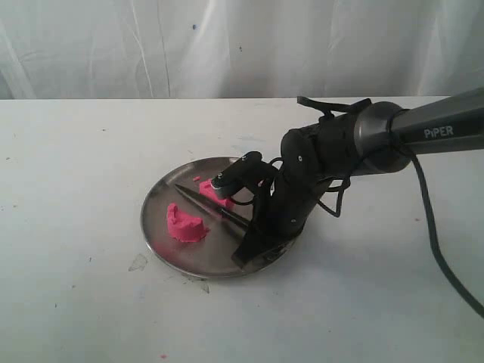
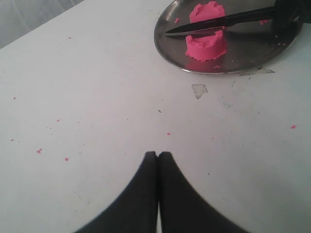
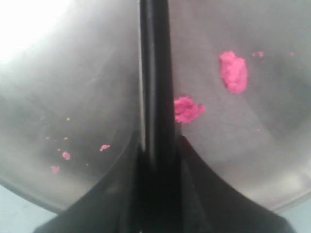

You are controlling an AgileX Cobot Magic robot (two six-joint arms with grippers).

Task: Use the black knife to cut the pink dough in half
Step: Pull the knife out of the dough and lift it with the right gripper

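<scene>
The right pincer (image 3: 158, 165) grips the black knife (image 1: 208, 203) by its handle, blade lying between the two pink dough (image 1: 185, 224) chunks on the steel plate (image 1: 155, 227), seemingly to finish separating them, while the left pincer (image 2: 158, 158) hangs closed and empty above the surface (image 2: 97, 97).

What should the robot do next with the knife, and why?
Probably lift the black knife up and away. The pink dough already lies in two chunks on the steel plate, with the blade between them, so the cut looks done. The right gripper is gripping the knife.
</scene>
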